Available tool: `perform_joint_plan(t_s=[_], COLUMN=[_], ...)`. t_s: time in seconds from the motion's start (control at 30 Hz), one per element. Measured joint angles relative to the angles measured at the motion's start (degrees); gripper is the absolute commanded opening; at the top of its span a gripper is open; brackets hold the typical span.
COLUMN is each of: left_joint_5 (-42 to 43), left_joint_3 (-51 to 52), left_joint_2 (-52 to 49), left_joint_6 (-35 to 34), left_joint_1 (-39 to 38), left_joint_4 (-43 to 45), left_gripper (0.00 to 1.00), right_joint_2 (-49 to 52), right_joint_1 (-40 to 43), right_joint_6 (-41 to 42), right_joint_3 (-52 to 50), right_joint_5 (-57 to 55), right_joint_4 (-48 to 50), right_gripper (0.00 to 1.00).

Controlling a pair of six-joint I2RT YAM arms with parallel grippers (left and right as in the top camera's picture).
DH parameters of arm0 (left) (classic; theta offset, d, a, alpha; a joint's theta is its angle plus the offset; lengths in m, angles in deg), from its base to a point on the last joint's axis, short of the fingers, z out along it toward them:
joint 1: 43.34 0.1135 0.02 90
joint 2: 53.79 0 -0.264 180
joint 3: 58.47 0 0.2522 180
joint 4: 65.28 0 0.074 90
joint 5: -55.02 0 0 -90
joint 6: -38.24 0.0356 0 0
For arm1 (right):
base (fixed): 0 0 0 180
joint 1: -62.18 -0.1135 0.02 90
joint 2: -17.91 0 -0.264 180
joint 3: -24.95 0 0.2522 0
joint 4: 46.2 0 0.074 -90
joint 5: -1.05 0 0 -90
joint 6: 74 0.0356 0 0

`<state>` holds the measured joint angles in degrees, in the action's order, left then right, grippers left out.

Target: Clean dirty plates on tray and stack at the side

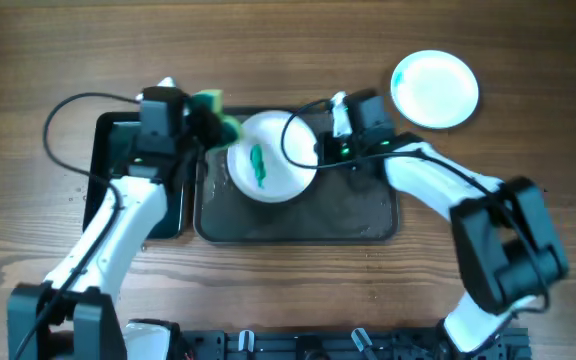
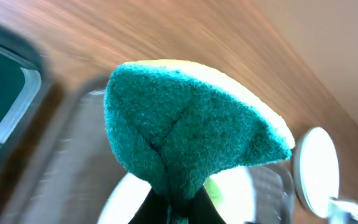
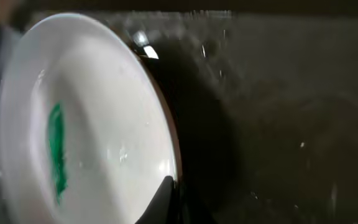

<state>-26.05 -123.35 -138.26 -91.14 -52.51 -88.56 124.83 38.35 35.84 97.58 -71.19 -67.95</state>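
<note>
Now the left gripper [image 1: 196, 125] is squeezed tight on the green sponge [image 1: 218, 113]. The sponge hangs just beside the left rim of the dirty plate [image 1: 273, 185], which is over the back half of the tray [image 1: 298, 225]. The right gripper [image 1: 320, 150] looks pinched on the plate's right rim and seems to tip it up, so the left arm is the one to wipe. The green smear [image 1: 259, 165] lies just right of the sponge, a thin line running from the table's back edge toward its front edge.
</note>
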Motion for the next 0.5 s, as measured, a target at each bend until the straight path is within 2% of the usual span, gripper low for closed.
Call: perform_joint_plan(t_s=[0.33, 0.5], left_joint_5=[0.6, 0.9], left_joint_3=[0.0, 0.0], left_joint_2=[-14.9, -18.8], left_joint_6=[0.6, 3.6], left_joint_1=[-11.8, -15.4], left_joint_4=[12.4, 11.4], left_gripper=[0.04, 0.04], right_joint_2=[2.4, 3.0], right_joint_1=[-0.1, -0.1], right_joint_6=[-0.2, -0.2], right_joint_3=[0.0, 0.2], right_joint_5=[-2.8, -2.8], right_joint_4=[2.5, 2.7], right_gripper=[0.05, 0.04])
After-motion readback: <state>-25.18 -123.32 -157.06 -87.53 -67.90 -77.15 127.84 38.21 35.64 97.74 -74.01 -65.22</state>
